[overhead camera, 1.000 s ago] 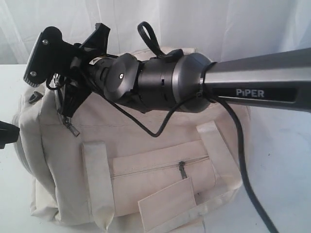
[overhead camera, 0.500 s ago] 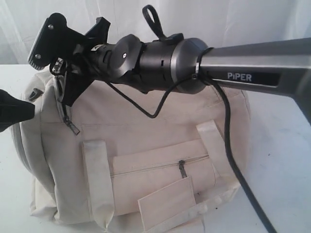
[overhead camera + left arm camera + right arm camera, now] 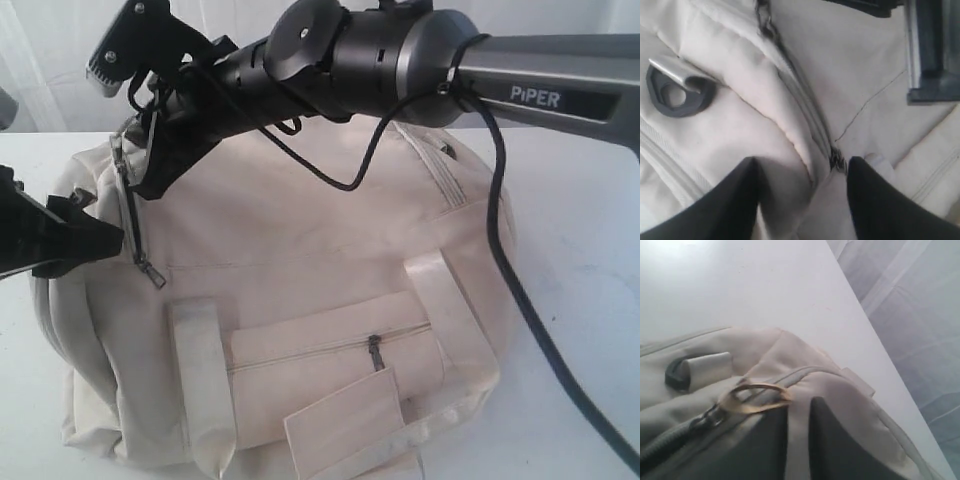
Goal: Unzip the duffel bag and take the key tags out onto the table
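Where the arm crosses, the duffel bag hides.

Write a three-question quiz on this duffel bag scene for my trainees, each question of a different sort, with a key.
1. True or false: the key tags already lie on the table.
2. Which arm reaches across the top of the duffel bag in the exterior view? A) left arm B) right arm C) neither
3. Fill in: between the open fingers of the left hand runs the bag's ____.
Key: 1 false, no key tags are in view; 2 B; 3 zip.
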`<state>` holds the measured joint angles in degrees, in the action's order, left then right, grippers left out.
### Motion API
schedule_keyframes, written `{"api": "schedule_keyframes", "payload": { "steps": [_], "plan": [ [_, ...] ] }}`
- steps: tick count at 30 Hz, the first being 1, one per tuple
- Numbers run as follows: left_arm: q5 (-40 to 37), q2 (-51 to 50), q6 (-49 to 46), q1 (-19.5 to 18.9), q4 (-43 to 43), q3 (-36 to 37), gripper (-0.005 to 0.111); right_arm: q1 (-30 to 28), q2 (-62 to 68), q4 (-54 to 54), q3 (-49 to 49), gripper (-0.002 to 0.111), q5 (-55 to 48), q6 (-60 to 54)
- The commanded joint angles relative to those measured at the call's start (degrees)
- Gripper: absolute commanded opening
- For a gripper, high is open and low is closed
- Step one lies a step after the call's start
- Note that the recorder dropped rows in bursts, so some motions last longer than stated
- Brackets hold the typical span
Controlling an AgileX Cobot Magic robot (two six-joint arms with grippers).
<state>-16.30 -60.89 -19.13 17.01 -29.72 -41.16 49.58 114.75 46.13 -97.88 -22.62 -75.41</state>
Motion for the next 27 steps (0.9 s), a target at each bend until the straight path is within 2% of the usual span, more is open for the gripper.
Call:
{"api": "schedule_keyframes", "payload": {
  "steps": [1,3,4,10,18,23,27],
  "plan": [
    [-0.31,-2.15,-0.36,0.45,-1.14,-0.43,0.024,-0.61,-1.0,0.33,-2.0,0.0,-1.63,2.14],
    [-1.62,-2.55,-0.36,0.45,-1.14,-0.43,0.002,-0.61,-1.0,0.33,-2.3,0.0,-1.42,2.54],
    [-2.07,-2.67,-0.63,0.45,-1.14,-0.43,0.0,-0.61,-1.0,0.33,-2.29,0.0,-1.31,2.54],
    [-4.96,-2.45,-0.63,0.45,-0.77,-1.71,0.0,-1.49,-1.0,-0.07,-2.29,0.0,-3.49,7.62],
    [-8.99,-2.45,-0.63,0.45,-1.81,-1.71,0.0,-6.27,-4.25,-4.58,-2.42,0.0,-16.33,28.31],
    [-11.52,-2.45,-0.63,0.45,-2.85,-1.47,0.0,-7.35,-5.54,-4.58,-4.02,0.0,-30.5,25.81],
    [-10.36,-2.45,-0.63,0.45,-4.63,-0.02,0.0,-6.51,-5.54,-4.23,-4.29,0.0,-33.51,24.11]
  ]
}}
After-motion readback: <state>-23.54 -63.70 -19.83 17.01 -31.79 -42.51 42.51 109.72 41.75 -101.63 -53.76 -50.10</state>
